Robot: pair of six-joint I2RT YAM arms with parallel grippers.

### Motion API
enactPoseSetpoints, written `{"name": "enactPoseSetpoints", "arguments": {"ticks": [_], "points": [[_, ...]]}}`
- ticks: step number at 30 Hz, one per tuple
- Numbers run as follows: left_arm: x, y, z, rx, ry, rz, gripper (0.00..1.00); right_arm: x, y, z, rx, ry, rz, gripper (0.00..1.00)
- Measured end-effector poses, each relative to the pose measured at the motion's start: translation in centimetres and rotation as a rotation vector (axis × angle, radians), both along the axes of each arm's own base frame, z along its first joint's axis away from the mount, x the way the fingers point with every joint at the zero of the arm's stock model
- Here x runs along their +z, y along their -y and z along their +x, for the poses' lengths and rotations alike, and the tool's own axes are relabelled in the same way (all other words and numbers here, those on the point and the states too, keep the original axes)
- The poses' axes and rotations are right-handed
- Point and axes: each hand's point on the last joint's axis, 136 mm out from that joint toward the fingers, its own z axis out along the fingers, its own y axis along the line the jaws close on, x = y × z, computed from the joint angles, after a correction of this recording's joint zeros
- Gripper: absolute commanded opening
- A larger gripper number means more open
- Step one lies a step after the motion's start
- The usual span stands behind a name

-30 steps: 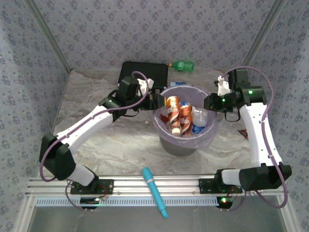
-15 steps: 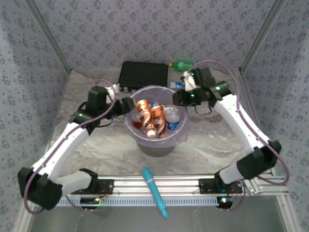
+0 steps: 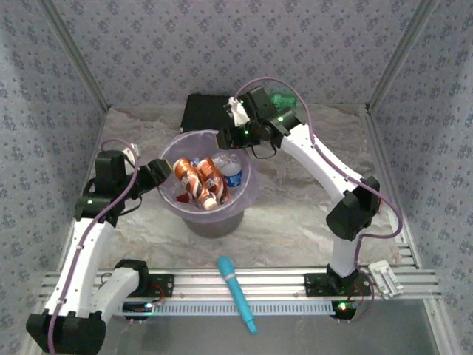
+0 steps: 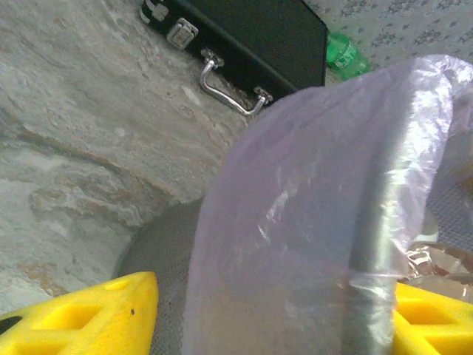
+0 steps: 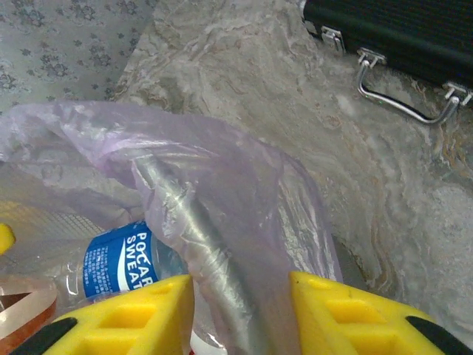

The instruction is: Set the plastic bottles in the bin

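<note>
bin (image 3: 205,185) rim between both pincers — left (image 4: 273,314), right (image 5: 240,307)

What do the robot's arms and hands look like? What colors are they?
Both arms have white tube-shaped links joined by chunky black joints. A thin purple cable loops along each arm, and small green lights glow near the wrists and bases. The left hand and right hand have bright yellow blocky fingers with cut-out hollows.

Floral-papered walls (image 3: 222,44) enclose a marbled tabletop (image 3: 295,214).
</note>
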Motion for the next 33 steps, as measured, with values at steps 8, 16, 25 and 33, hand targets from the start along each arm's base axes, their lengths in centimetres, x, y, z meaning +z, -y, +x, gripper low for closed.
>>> {"name": "enactPoseSetpoints", "arguments": {"ticks": [8, 16, 25, 33], "points": [[0.1, 0.7, 0.8, -0.024, 0.001, -0.040, 0.62, 2.5, 3.8, 1.4, -0.049, 0.078, -0.011, 0.76], [-0.3, 0.9, 1.1, -0.026, -0.014, -0.045, 0.62, 4.3, 16.7, 4.6, -0.420, 0.095, 0.020, 0.92], [-0.3, 1.2, 1.7, -0.038, -0.014, -0.059, 0.62, -2.1, 21.6, 9.2, -0.819, -0.056, 0.016, 1.00], [-0.2, 1.2, 1.9, -0.041, -0.011, -0.062, 0.62, -9.1, 23.8, 12.3, -1.203, -0.249, 0.050, 1.00]]}}
